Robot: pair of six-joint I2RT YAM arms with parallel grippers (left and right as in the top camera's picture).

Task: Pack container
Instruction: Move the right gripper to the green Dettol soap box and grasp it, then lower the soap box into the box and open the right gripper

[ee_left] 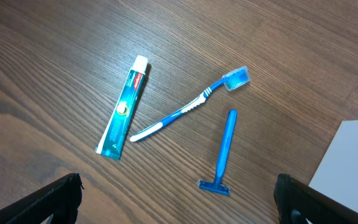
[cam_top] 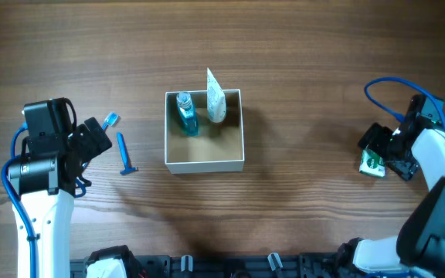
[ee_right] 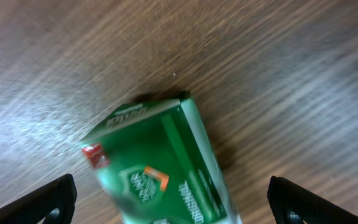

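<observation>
Tan-brown cardboard is showing inside the container, which is sitting in the middle of the overhead frame. A blue bottle and a white tube are leaning at its upper wall, leaving the lower floor bare, probably to spare room for the longer items.

At the left of that frame the left claw is hovering wide over the loose toiletries, holding nothing. Its dark fingers are showing only in the bottom corners of the wrist view. Below it a toothpaste tube, a blue toothbrush and a blue razor are lying flat on the wooden tabletop. The brush handle is ending just beside the tube, the razor is lying apart, and the container's white corner is peeking in at the right edge. The arm seems to be holding high to survey which piece to pick.

At the far right of the overhead frame the right claw is spreading wide around a green box (its print is too blurred to read). Neither finger is touching it. This looks like lining up for a grasp across the box's narrow sides, and the packing seems under halfway.
</observation>
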